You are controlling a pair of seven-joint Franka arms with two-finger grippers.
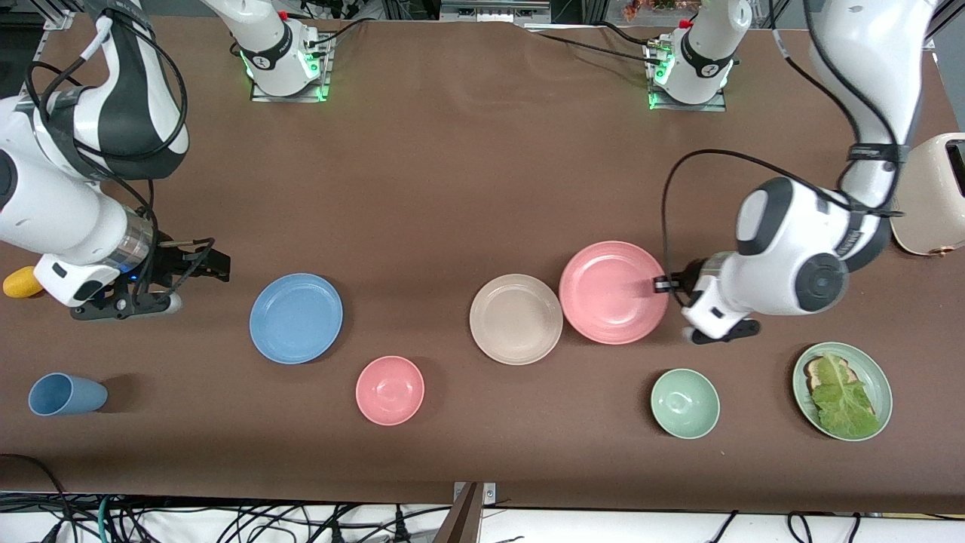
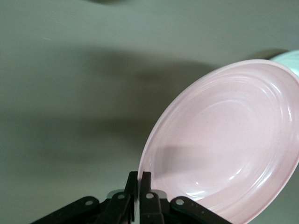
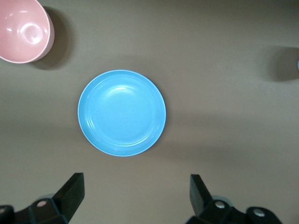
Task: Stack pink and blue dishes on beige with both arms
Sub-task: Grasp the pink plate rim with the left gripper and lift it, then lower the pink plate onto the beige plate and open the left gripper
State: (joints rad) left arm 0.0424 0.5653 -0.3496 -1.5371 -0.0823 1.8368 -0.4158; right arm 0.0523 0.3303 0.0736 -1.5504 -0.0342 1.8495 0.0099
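Observation:
The pink plate [image 1: 612,294] is beside the beige plate [image 1: 516,318], on the side toward the left arm's end of the table. My left gripper [image 1: 663,285] is shut on its rim. In the left wrist view the pink plate [image 2: 224,144] stands tilted, with its edge pinched in the left gripper [image 2: 139,175]. The blue plate [image 1: 296,317] lies flat toward the right arm's end. My right gripper [image 1: 215,265] hangs open over the table beside it. From the right wrist the blue plate [image 3: 121,113] shows whole ahead of the empty right gripper [image 3: 137,186].
A pink bowl [image 1: 390,390] and a pale green bowl [image 1: 684,403] sit nearer the front camera. A green plate with toast and lettuce [image 1: 867,362], a blue cup [image 1: 66,394], a cream toaster [image 1: 935,194] and a yellow object [image 1: 21,283] stand near the table's ends.

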